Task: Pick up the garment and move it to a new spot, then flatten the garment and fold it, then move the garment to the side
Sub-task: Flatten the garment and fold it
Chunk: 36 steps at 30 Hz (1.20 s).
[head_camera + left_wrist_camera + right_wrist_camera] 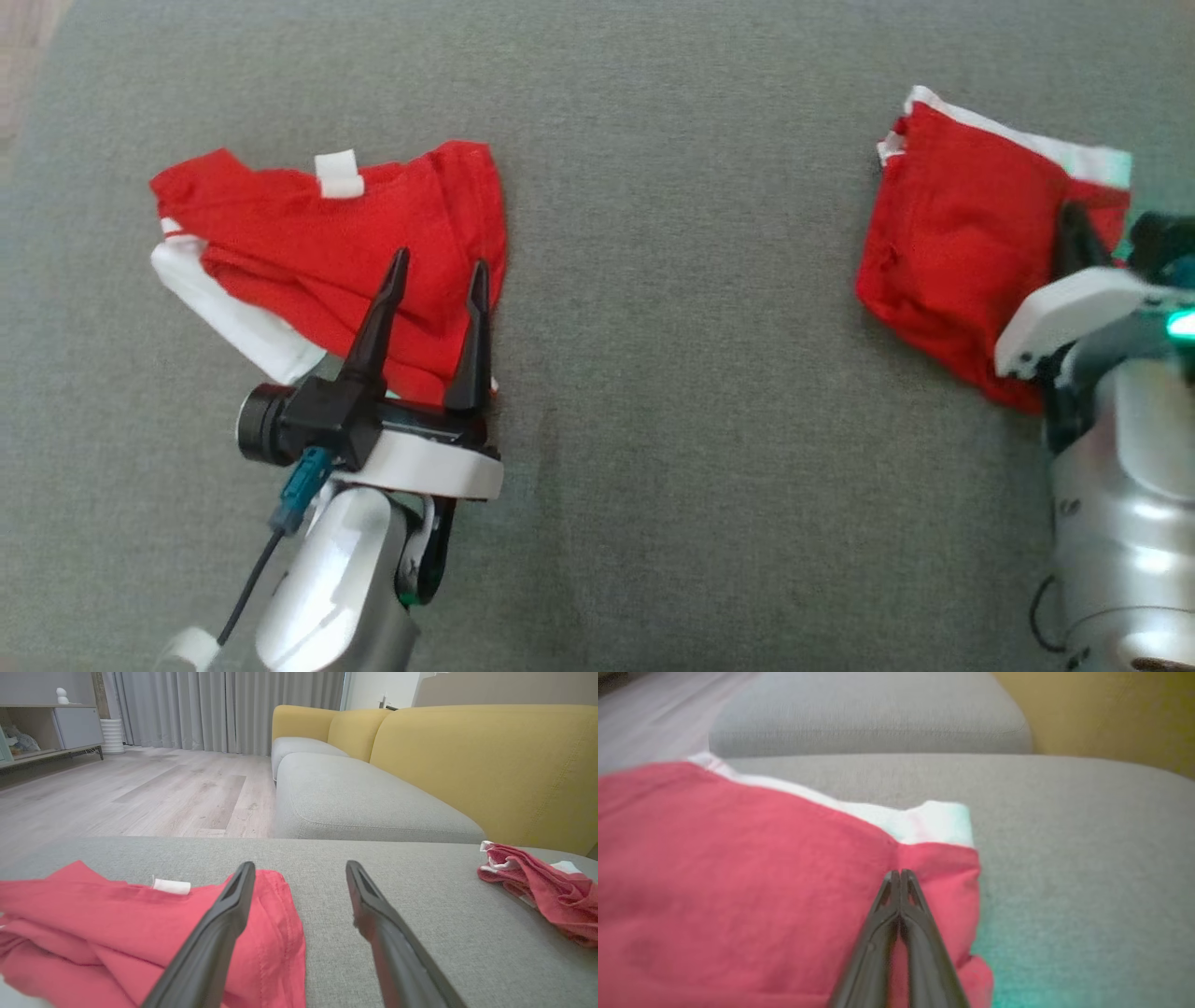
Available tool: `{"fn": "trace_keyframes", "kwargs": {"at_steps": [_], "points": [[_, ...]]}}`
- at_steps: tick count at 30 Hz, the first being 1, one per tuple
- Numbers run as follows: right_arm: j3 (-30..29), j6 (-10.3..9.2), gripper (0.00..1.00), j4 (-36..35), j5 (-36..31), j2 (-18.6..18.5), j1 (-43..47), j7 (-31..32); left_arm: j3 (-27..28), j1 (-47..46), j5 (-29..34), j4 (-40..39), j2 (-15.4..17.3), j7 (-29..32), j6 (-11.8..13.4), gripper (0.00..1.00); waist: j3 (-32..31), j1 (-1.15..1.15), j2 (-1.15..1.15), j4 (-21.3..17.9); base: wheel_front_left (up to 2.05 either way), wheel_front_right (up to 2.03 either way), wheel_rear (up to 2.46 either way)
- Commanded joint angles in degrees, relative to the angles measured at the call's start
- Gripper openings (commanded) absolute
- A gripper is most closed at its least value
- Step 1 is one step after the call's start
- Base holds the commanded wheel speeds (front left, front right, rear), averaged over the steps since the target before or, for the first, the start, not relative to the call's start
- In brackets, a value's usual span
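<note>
R hand (901,873) pressed together at right garment (952,233) edge, prob. pinching a fold (view blurred). L hand (441,261) spread over left garment (280,224). Both on grey cushion (681,373). Cloth soft, light, limp: I grip hems/corners.

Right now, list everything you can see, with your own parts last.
left garment: one, red with white trim, on the cushion, partly under the left fingers
right garment: one, red with white trim, on the cushion's right side
cushion: one, grey, under both garments
sofa: one, yellow backs and grey seats, beyond the cushion
floor: pale wood, left of the sofa
curtains: grey, far wall
cabinet: one, pale grey, far left
pot: one, white, ribbed, beside the cabinet
left fingers: two, black, open over the left garment
right fingers: two, black, shut on the right garment's edge
</note>
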Motion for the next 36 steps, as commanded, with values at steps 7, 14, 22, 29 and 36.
{"fn": "trace_keyframes", "kwargs": {"at_steps": [7,14,22,29,36], "points": [[5.4,-0.05,0.0,4.9,1.2,0.9,-5.0,-9.7,1.9,-1.7,-0.7,-3.2,0.3,-0.5,1.2,1.0,-2.0,-0.02,0.0,0.3,0.0,0.0,0.0],[20.7,-0.05,0.0,10.7,9.5,1.0,-6.8,-11.6,1.1,-1.1,-1.0,-3.4,0.3,-0.5,1.3,1.0,-2.9,-0.02,0.0,0.7,0.0,0.0,0.0],[25.1,-0.05,0.0,18.9,10.3,1.0,-5.4,-10.8,1.3,-0.6,-0.8,-3.1,0.3,-0.5,1.6,1.0,-3.9,-0.02,0.0,0.8,0.0,0.0,0.0],[26.4,-0.05,0.0,13.5,14.1,1.0,-3.8,-11.9,3.1,1.0,0.2,-2.8,0.3,-0.5,1.4,1.0,-6.7,-0.02,0.0,-2.4,0.0,0.0,0.0],[19.1,-0.05,0.0,-2.1,12.8,0.2,3.9,-11.9,3.8,2.4,0.6,-3.1,0.3,-0.5,1.2,1.0,-9.7,-0.02,0.0,-5.5,0.0,0.0,0.0]]}}
